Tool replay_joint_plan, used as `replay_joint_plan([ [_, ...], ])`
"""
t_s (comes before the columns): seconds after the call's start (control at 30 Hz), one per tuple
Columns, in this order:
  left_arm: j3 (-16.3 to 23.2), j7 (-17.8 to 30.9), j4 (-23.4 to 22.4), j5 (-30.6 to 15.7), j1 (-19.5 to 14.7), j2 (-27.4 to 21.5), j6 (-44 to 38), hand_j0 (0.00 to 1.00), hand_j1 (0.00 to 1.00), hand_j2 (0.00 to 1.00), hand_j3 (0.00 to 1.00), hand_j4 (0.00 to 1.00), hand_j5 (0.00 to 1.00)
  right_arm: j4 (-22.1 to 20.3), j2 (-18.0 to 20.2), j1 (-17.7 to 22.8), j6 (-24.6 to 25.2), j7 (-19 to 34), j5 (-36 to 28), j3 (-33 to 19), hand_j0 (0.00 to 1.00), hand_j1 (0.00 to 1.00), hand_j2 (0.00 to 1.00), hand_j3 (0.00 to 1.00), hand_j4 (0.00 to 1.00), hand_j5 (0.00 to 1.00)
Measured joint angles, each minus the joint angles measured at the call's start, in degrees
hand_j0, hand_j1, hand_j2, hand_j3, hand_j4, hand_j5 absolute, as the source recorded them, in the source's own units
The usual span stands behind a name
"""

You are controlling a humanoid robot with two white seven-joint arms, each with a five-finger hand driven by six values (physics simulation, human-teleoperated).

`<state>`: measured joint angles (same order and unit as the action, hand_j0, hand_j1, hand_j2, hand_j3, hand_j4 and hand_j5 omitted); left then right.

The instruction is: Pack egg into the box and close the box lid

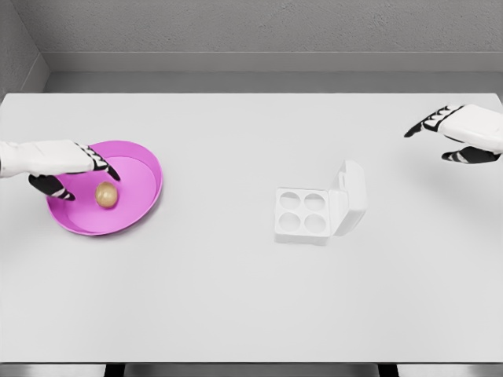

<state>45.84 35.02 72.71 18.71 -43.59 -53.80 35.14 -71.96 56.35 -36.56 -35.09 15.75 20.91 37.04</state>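
A brown egg lies in a pink bowl at the table's left. My left hand hovers over the bowl's left side, fingers spread around and just above the egg, holding nothing. A white egg box with four empty cups sits right of centre; its lid stands open on the right side. My right hand hangs at the far right edge, fingers relaxed and empty, well away from the box.
The white table spans the whole view, with a grey wall behind it. Its front edge runs along the bottom of the picture.
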Motion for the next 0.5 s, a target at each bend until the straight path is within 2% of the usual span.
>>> replay_joint_plan([
  [0.03,-0.50,0.00,0.01,0.74,0.09,0.35,0.00,0.78,0.78,0.78,0.78,0.78,0.78,0.27,-0.16,-0.09,0.00,0.00,0.06,0.30,0.62,0.62,0.62,0.62,0.62,0.62],
  [0.17,-2.74,0.00,0.05,3.28,0.35,2.41,0.00,0.80,0.80,0.80,0.80,0.80,0.80,1.13,-1.19,-0.09,0.00,-0.05,0.92,1.87,0.62,0.62,0.62,0.62,0.62,0.62],
  [0.5,-3.77,0.00,1.62,5.75,1.93,4.58,0.00,0.79,0.79,0.79,0.79,0.79,0.79,2.58,-1.86,0.09,0.00,-0.09,1.47,2.63,0.66,0.66,0.66,0.66,0.66,0.66],
])
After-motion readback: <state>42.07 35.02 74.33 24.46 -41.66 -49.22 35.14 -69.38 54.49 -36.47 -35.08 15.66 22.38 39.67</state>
